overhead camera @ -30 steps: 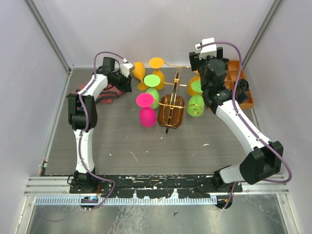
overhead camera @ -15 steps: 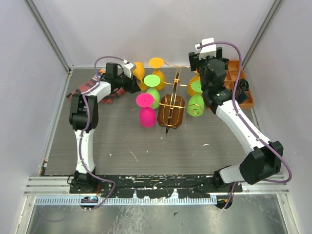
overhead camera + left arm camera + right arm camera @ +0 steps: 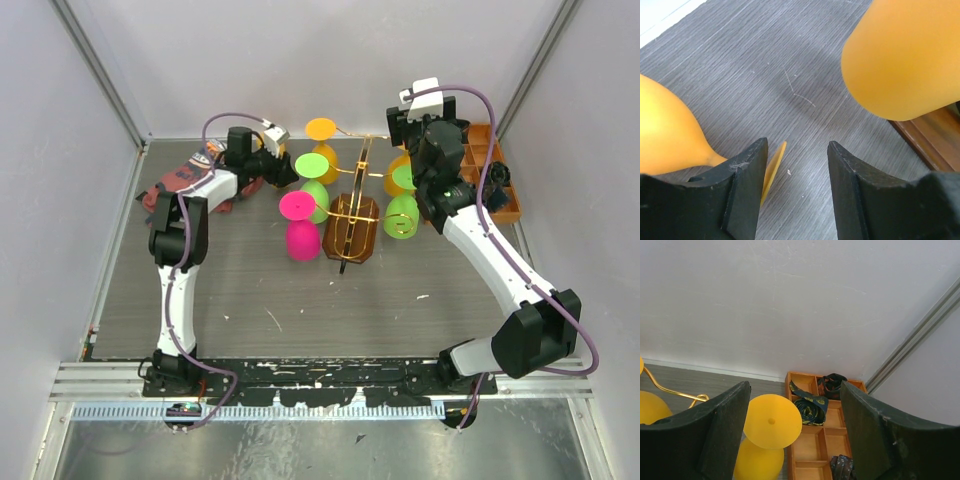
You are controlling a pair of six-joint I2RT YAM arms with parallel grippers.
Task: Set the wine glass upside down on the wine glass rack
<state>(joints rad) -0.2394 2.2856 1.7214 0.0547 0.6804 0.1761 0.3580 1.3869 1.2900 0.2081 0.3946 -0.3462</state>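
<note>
An orange wine glass lies on its side on the table; its bowl fills the left of the left wrist view. Its stem runs behind my left finger, and the thin edge of its foot shows just inside that finger. My left gripper is open around the foot and does not clamp it. From above, the left gripper sits just left of the wine glass rack, a gold wire stand on a brown base. My right gripper hangs open and empty high over the rack's right side.
Several glasses hang upside down on the rack: orange, green, pink, and more on the right. One hanging orange bowl is close to my left gripper. A wooden tray with rolled ties stands at the back right, and cloth at the back left.
My left gripper has moved right toward the rack, over the lying orange glass, and its jaws have opened wider. The right arm has not moved.
</note>
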